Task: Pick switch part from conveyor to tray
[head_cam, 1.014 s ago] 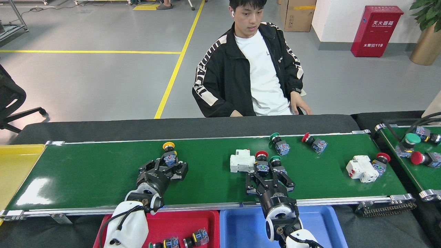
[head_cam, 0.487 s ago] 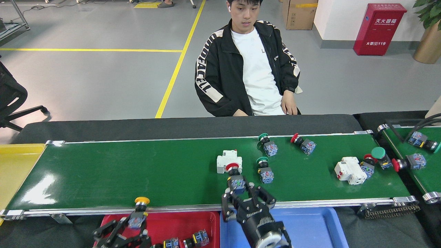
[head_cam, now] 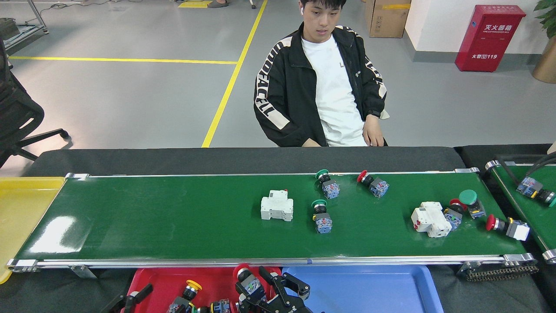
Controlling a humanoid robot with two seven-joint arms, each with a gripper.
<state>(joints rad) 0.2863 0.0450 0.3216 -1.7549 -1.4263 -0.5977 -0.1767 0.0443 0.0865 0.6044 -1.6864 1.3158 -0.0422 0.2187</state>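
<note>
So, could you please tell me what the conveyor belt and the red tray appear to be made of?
The conveyor belt looks like glossy green rubber or PVC, showing bright glare patches, with silvery metal side rails. The red tray seems moulded plastic, smooth with a slight sheen.

Beyond the table, seated: person (head_cam: 323, 82) in black jacket with white sleeve stripes over white shirt, one hand at the table's far edge. Far right against the wall: red fire-extinguisher box (head_cam: 489, 38). Behind the person: cardboard box (head_cam: 388, 18). On the grey floor: yellow lines (head_cam: 232, 80), one running across, one running away. Left edge: black office chair (head_cam: 19, 126), partly cut off. Top right corner: gold planter (head_cam: 545, 65), only partly in view.
</note>
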